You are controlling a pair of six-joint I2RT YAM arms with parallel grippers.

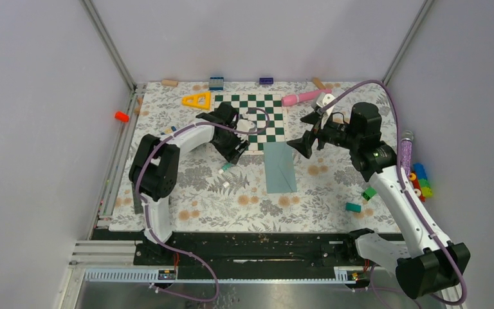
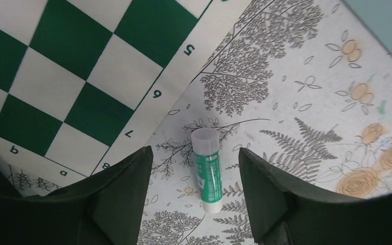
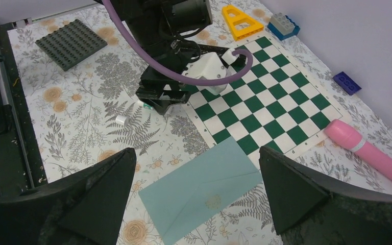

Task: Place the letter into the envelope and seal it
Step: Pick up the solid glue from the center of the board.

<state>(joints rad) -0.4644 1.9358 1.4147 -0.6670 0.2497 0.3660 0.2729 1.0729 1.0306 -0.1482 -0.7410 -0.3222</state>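
The teal envelope (image 1: 280, 167) lies flat on the floral mat, its far end touching the chessboard's near edge. In the right wrist view the envelope (image 3: 199, 186) has its flap folded down, with a small gold dot at the flap's tip. The letter is not in view. My right gripper (image 1: 303, 132) is open and empty, hovering above the envelope (image 3: 196, 150). My left gripper (image 1: 231, 154) is open, low over the mat, with a green-and-white glue stick (image 2: 206, 168) lying between its fingers (image 2: 195, 153), untouched.
A green-white chessboard (image 1: 257, 116) lies behind the envelope. A white cap (image 3: 121, 120) lies near the left gripper. A dark grey baseplate (image 3: 71, 43), a yellow triangle (image 1: 197, 100), a pink tube (image 1: 302, 97) and coloured blocks (image 1: 360, 199) lie around the mat's edges.
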